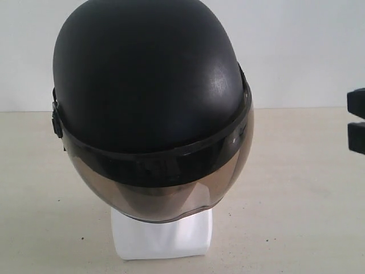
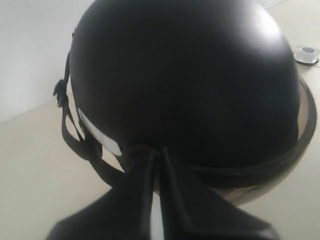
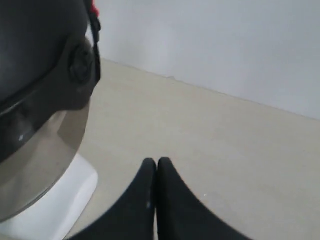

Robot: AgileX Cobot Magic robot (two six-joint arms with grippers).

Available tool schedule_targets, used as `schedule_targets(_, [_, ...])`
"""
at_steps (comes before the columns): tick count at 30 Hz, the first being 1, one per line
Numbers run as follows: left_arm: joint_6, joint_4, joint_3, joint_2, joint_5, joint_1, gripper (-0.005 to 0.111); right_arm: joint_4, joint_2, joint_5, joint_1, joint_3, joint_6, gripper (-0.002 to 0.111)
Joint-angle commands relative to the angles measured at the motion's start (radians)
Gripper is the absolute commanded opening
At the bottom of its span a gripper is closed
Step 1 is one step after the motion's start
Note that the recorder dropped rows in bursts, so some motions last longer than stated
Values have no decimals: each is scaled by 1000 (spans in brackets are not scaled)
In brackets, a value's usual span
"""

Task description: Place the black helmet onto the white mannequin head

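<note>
Black helmet (image 1: 151,80) sits fully over the white mannequin head (image 1: 161,234) on the bench (image 1: 296,200), so the left pincer (image 2: 157,152), narrow at its rear rim, whether gripping I cannot tell, should back off straight without tilting it, while the right pincer (image 3: 156,162), tips pressed together, hangs clear.

matte black is shown across the whole shell of the matte black round helmet (image 1: 148,74), with faint pale scuffs at its upper right in the exterior view. its curved smoky visor (image 1: 165,194) is tinted brownish grey and darkened to near black along the top band. plain white is seen on the neck base of the glossy white mannequin head (image 1: 162,237). the flat tabletop (image 1: 296,217) is coloured pale beige with tiny dark specks, and the wall (image 1: 302,45) off-white. the left gripper (image 2: 156,152) and right gripper (image 3: 156,162) are coloured black.
</note>
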State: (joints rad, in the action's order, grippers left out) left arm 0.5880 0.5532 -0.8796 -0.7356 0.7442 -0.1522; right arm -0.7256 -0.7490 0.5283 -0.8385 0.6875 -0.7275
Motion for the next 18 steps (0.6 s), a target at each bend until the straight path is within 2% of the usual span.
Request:
schedule_targets(1, [-11, 64, 100, 39, -147, -7, 5, -258, -76, -36, 3, 23, -202, 0])
schedule_targets(3, [-11, 93, 120, 63, -195, -7, 5, -304, -117, -38, 5, 47, -198, 0])
schedule_targets(5, [-11, 100, 135, 88, -224, -7, 5, -343, -150, -38, 47, 83, -198, 0])
schedule_targets(7, [-11, 100, 152, 108, -254, -7, 5, -346, -171, -57, 123, 121, -178, 0])
schedule_targets(9, [-11, 100, 169, 114, -291, -7, 5, -317, -182, -152, 225, 147, -113, 0])
schedule_targets(13, [-11, 152, 220, 110, -409, -7, 5, -74, -210, -420, 471, 151, 89, 0])
schedule_targets(15, [7, 171, 232, 110, -451, -7, 5, 84, -271, -511, 544, 151, 188, 0])
schedule_targets(18, [51, 187, 232, 106, -470, -7, 5, 101, -329, -584, 501, 151, 179, 0])
